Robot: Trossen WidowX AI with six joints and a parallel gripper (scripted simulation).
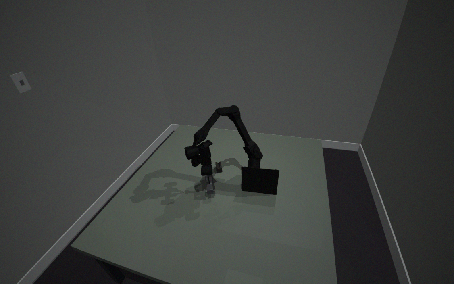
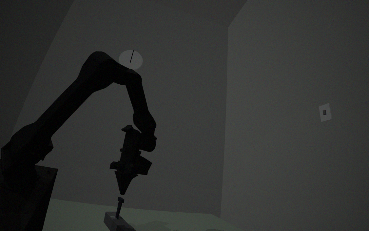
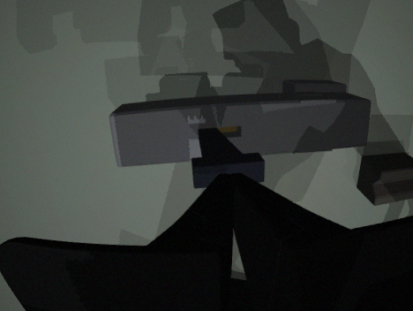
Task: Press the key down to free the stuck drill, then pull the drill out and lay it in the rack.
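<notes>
A grey block (image 1: 210, 191) (image 2: 110, 218) (image 3: 159, 133) lies on the green table top (image 1: 234, 227). A dark T-shaped piece (image 2: 119, 206) (image 3: 229, 167), which looks like the key, stands upright out of the block. A small yellow bar (image 3: 230, 129) shows on the block behind it. I cannot make out the drill as a separate part. My gripper (image 1: 209, 181) (image 2: 123, 192) (image 3: 229, 185) is shut and empty. It points straight down and hangs just above the head of the T-shaped piece without touching it.
A small dark rack (image 1: 219, 166) (image 3: 384, 180) stands on the table a short way from the block, towards the arm's base. The black base box (image 1: 259, 180) stands to the right. Heavy shadows cover the table around the block.
</notes>
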